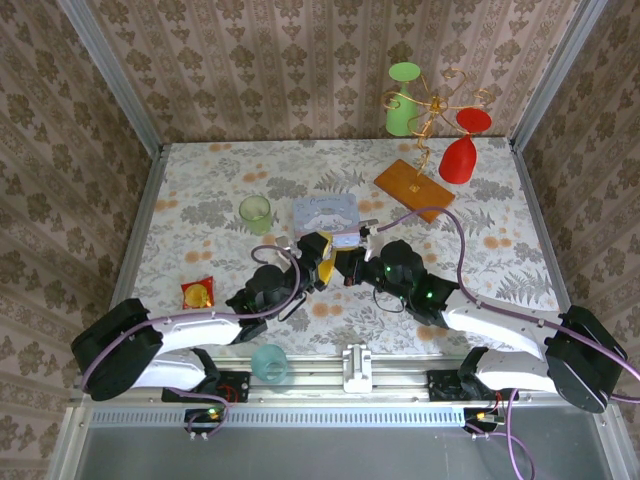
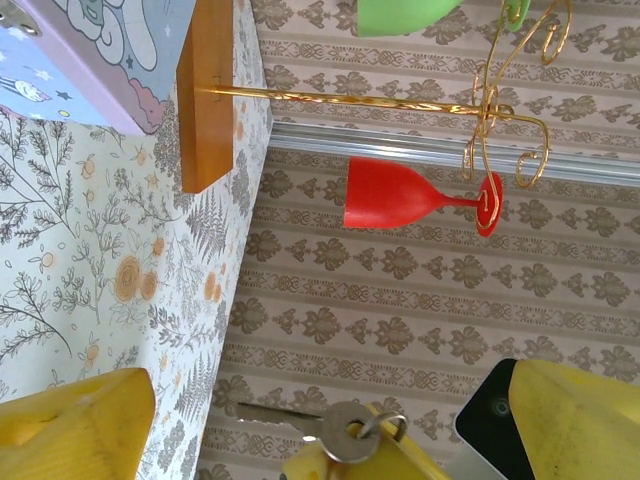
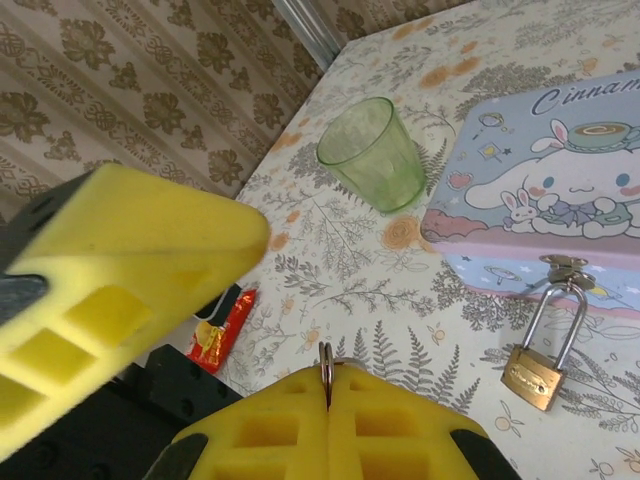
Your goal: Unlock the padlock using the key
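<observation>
Nearest, by the rail: a teal cup [image 1: 268, 362] stood; a red packet [image 1: 197, 293] lay further left. Mid-table: right pincer [image 3: 327, 385], fingers pressed together on the key [image 2: 330, 430], blade jutting free in the air. Left pincer [image 1: 318, 255], just beside it, was spread wide, holding nothing. Beyond: padlock [image 3: 535, 375], body on the table [image 1: 200, 200], shackle through the clasp of the blue box [image 3: 560, 200]. Then a green cup [image 3: 372, 155]. Farthest: a stand [image 1: 413, 188] bore a red glass [image 1: 460, 158] and a green glass [image 1: 400, 110].
</observation>
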Tool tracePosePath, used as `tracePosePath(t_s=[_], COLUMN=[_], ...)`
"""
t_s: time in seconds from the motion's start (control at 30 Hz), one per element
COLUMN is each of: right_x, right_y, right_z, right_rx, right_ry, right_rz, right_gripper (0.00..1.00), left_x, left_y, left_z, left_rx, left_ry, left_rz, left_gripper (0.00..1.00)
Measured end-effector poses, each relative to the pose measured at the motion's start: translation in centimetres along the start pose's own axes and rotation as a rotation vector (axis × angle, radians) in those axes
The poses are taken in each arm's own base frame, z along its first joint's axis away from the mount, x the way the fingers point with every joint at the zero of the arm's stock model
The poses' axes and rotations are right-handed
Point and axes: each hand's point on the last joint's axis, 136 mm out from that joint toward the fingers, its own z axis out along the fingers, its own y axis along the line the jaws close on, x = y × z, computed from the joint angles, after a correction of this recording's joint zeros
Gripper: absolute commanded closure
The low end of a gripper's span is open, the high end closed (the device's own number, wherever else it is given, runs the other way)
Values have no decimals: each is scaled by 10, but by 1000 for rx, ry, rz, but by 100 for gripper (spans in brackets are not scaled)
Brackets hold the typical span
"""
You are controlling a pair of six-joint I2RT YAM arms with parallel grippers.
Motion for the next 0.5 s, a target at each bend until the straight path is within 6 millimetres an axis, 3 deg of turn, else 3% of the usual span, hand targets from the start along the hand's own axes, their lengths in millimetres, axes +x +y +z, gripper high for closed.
tracePosePath(t_s=[0.2,0.5], right_x=[7,14], right_y=[5,8], right_z=[10,15], right_rx=[-12,-19], right_ry=[19,26], right_rz=[-5,-7], right_gripper=[100,100], left_x=[-1,-3], left_y=[9,-2], left_z=[7,11], left_rx=[-3,77], left_ry=[-4,-4], left_rz=[-27,-66], left_gripper=[5,22])
